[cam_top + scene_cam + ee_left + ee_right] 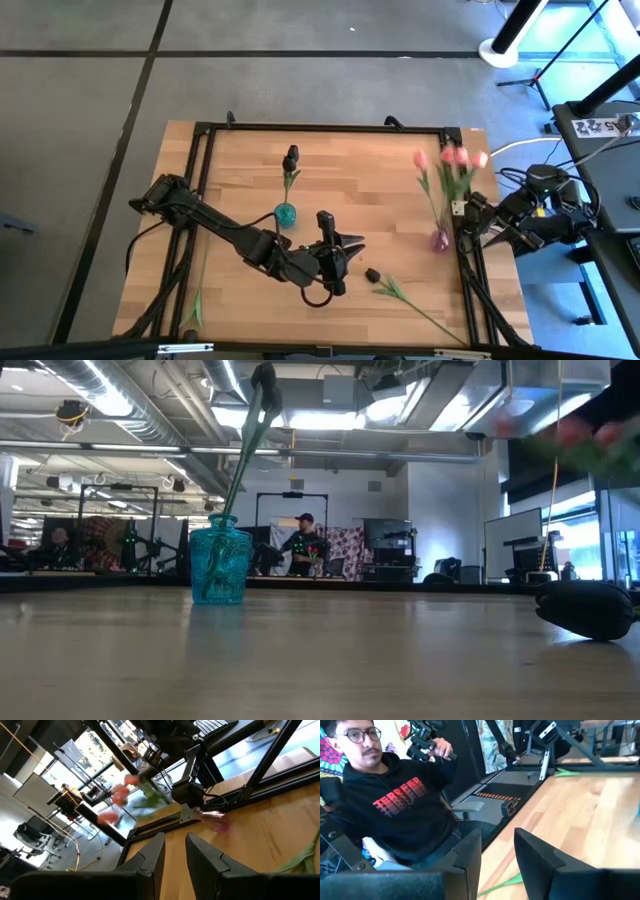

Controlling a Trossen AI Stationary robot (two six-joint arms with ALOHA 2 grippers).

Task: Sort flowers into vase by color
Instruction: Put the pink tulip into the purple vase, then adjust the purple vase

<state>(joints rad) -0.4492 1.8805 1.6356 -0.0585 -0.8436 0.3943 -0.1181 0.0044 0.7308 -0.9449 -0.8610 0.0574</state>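
A blue glass vase [286, 214] [218, 565] stands at the table's middle and holds two black-headed flowers [291, 158] [250, 430]. A small purple vase [440, 240] [218, 822] near the right edge holds several pink flowers [452, 158] [120, 795]. Another black-headed flower [372, 274] [590, 608] lies flat on the wood, its stem running toward the near right corner. My left gripper [352, 244] [174, 855] hovers nearly closed just right of the blue vase, pointing at the purple vase. My right gripper [480, 215] [497, 855] is drawn back at the right edge, open.
A green stem [195, 305] lies by the table's near left side. A black frame [320, 128] runs around the table. A person in a black hoodie [400, 805] sits beyond the table's edge. Bare wood [360, 180] lies between the two vases.
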